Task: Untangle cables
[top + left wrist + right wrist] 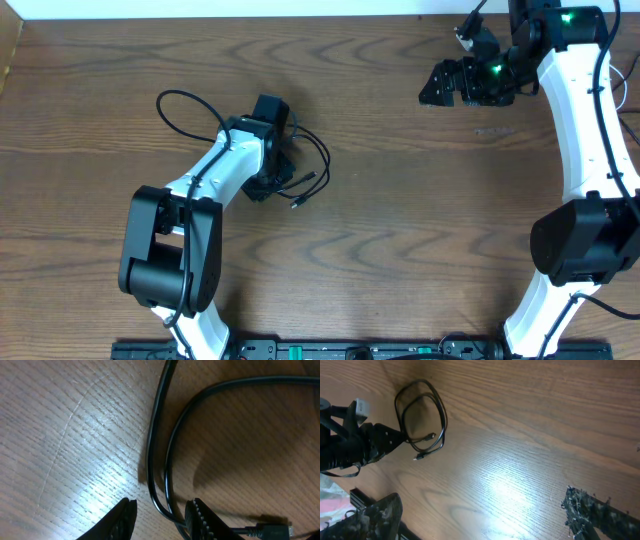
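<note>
Plain brown wood-grain worktop [400, 230], and honestly most of it is bare. The left tool [162, 504] sits low over it with its fingers [122, 521] part-way spread. There's a clear gap, so it isn't pinching anything.

Room-wise, there's open wood off to the tool's right, across the whole middle, and more toward the near side. The far edge with the pale wall strip [200, 8] is well beyond it, and the worktop's left edge is well apart too.

Stuff around: the left arm [215, 170] comes in from behind the tool, and its own thick wire [185, 112] bows out in a loop on the tool's far-left side, near it. The right arm [580, 120] stands well apart at the far-right corner. The right tool [482, 496] is held up off the wood, fingers spread wide with only bare worktop between them.

The black cable [149, 455] lies flat as a loop right ahead of the left tool. Two strands run side by side down into the gap between its fingers, closer to the finger on the right of the wrist view. Can't tell if they touch it. A plug end [272, 530] lies just outside that same finger.
</note>
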